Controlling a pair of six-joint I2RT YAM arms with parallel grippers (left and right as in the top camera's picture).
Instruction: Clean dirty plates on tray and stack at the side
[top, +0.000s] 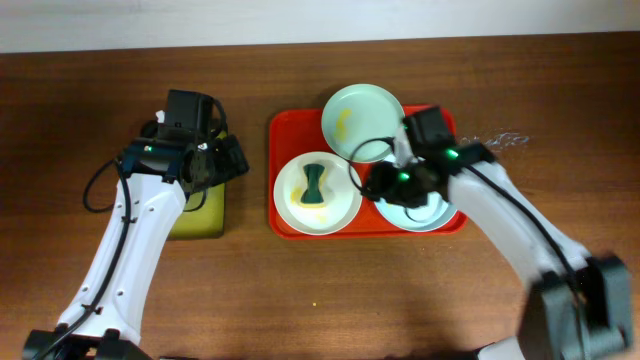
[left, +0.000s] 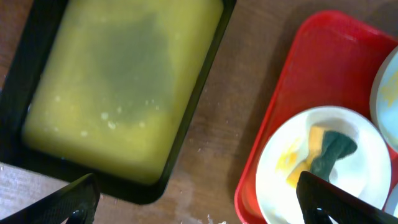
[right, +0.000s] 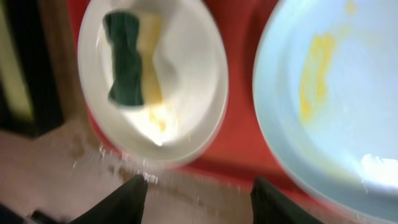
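Observation:
The red tray (top: 282, 135) holds three plates. The far plate (top: 362, 115) has a yellow smear. The near-left plate (top: 317, 192) carries a green-and-yellow sponge (top: 315, 185) and yellow smears. The near-right plate (top: 425, 212) is partly hidden under my right arm. My right gripper (top: 378, 180) is open and empty, above the tray between the plates. In the right wrist view, its fingers (right: 202, 199) frame the sponge plate (right: 180, 93) and the smeared plate (right: 336, 93). My left gripper (top: 230, 165) is open and empty (left: 199, 202), above the right edge of the sponge tray.
A black-rimmed sponge tray (top: 205, 215) with a yellow-green inside (left: 118, 81) lies left of the red tray. Bare wooden table shows between them (left: 217, 155). A wet patch (top: 500, 140) lies right of the red tray. The table's far edge meets a white wall.

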